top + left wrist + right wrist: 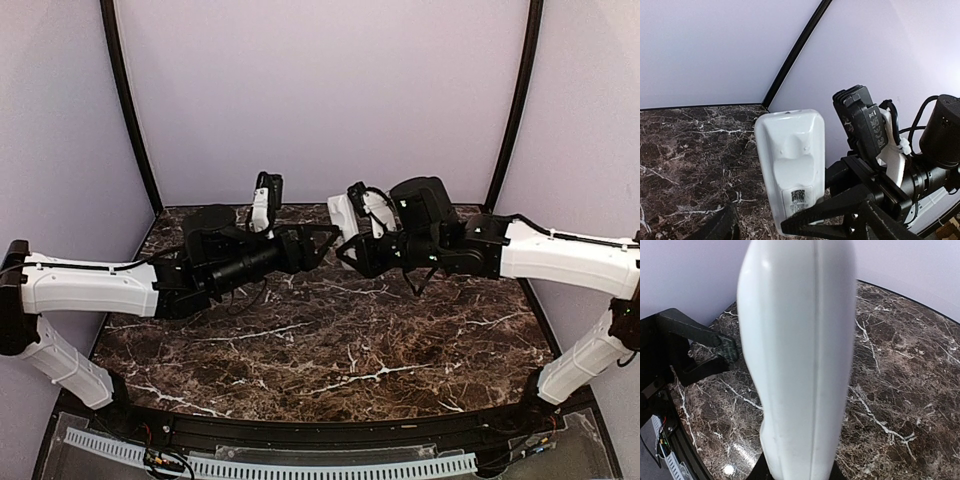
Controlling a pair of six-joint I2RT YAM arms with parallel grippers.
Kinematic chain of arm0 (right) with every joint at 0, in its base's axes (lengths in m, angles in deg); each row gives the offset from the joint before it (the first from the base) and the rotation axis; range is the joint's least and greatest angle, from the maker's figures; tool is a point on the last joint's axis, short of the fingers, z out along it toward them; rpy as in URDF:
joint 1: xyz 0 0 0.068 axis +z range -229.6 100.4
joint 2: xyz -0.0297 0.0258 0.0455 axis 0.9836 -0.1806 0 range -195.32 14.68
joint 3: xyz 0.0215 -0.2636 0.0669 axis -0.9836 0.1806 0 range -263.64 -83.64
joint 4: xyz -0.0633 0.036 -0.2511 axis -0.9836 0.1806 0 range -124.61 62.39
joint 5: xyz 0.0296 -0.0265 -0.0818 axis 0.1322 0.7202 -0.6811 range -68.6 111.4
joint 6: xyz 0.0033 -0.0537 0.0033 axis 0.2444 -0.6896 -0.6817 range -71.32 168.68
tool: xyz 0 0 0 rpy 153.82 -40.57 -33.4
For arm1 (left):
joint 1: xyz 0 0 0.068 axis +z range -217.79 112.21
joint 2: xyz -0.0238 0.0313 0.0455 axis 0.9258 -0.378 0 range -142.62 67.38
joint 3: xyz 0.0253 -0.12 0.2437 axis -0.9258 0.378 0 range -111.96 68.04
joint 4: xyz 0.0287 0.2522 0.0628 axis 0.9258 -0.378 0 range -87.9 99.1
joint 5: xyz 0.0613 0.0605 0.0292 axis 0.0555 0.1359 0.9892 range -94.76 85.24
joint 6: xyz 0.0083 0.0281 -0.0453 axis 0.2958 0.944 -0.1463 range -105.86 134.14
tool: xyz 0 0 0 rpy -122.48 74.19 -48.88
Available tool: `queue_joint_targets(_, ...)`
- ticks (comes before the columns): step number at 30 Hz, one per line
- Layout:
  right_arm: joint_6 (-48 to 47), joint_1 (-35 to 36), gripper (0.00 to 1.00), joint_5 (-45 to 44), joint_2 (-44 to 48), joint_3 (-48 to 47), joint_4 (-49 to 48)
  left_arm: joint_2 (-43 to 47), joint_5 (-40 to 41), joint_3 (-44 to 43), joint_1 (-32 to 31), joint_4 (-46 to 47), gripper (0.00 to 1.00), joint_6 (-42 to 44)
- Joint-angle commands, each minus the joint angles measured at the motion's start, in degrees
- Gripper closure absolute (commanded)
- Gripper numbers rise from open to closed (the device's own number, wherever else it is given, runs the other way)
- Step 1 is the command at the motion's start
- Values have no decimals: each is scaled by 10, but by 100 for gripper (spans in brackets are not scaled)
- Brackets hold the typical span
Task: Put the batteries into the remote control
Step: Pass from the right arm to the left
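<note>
Remote (800, 360): white, long axis upright. Its lower end sits between the right fingers, and the rest stands straight up out of them, clear of the table (330, 350).
Right gripper (350, 252): closed on the remote's lower end, pads against its two sides.
Left gripper (324, 245): jaws spread wide, nothing between them.
Left fingertip (725, 347): just beside the remote's edge, not touching, about level with its middle.
Side facing the left fingers: moulded white back with a small label (799, 196) low down. No dark recess shows.
Batteries: none visible in any view or in either gripper.
Nearer arm: the right holds the remote. The left is free and close beside it.
Coming move, as I judge it: the left fingers must cross that small gap square to the upright back while the right holds steady. Loading looks a long way off.
</note>
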Motion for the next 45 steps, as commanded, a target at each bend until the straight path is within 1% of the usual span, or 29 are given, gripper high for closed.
queue_joint_targets(1, -10, 9, 100, 67, 2, 13, -72, -7, -6, -2, 4, 41, 23, 16)
queue_joint_targets(2, -9, 10, 100, 69, 5, 15, -73, -3, -6, 2, 6, 43, 27, 18)
queue_joint_targets(5, -8, 9, 100, 52, 28, 30, -71, 15, -18, 12, 16, 37, 30, 33)
queue_joint_targets(7, -9, 10, 100, 26, 40, 34, -67, 21, -23, 10, 18, 17, 28, 36)
queue_joint_targets(10, -14, 14, 100, -3, 43, 35, -63, 20, -44, 13, 18, 22, 23, 27)
queue_joint_targets(12, -28, 14, 100, 28, 43, 41, -90, 14, -54, 14, 17, 33, 18, 21)
queue_joint_targets(13, -39, 14, 100, 69, 44, 46, -113, 10, -55, 14, 18, 37, 15, 23)
queue_joint_targets(14, -57, 14, 100, 119, 46, 51, -133, 9, -64, 14, 18, 42, 15, 27)
queue_joint_targets(16, -79, 14, 100, 204, 51, 53, -144, 12, -76, 19, 19, 51, 15, 47)
queue_joint_targets(18, -105, 14, 100, 260, 59, 50, -140, 36, -100, 36, 26, 73, 17, 71)
queue_joint_targets(21, -127, 6, 100, 332, 83, 54, -120, 62, -192, 55, 35, 85, 18, 116)
queue_joint_targets(24, -148, -2, 100, 405, 105, 63, -120, 75, -265, 46, 37, 28, 18, 167)
queue_joint_targets(26, -163, -4, 100, 440, 109, 57, -113, 77, -310, 42, 37, 5, 18, 181)
queue_joint_targets(27, -170, -4, 100, 453, 109, 52, -106, 79, -320, 43, 36, 4, 19, 183)
queue_joint_targets(29, -176, -4, 100, 465, 107, 45, -101, 80, -356, 42, 37, 17, 24, 187)
queue_joint_targets(30, -176, -5, 100, 468, 105, 44, -102, 78, -379, 41, 37, 23, 28, 186)
queue_joint_targets(32, -178, -4, 100, 471, 103, 39, -102, 70, -398, 36, 36, 34, 34, 180)
queue_joint_targets(34, -178, -4, 100, 473, 99, 34, -103, 62, -408, 31, 36, 45, 36, 173)
queue_joint_targets(36, -176, -4, 100, 472, 98, 33, -105, 57, -409, 31, 34, 61, 36, 168)
queue_joint_targets(42, -172, -4, 100, 466, 93, 33, -108, 53, -375, 27, 24, 77, 37, 172)
queue_joint_targets(45, -173, -4, 100, 465, 90, 33, -108, 53, -367, 26, 21, 89, 41, 170)
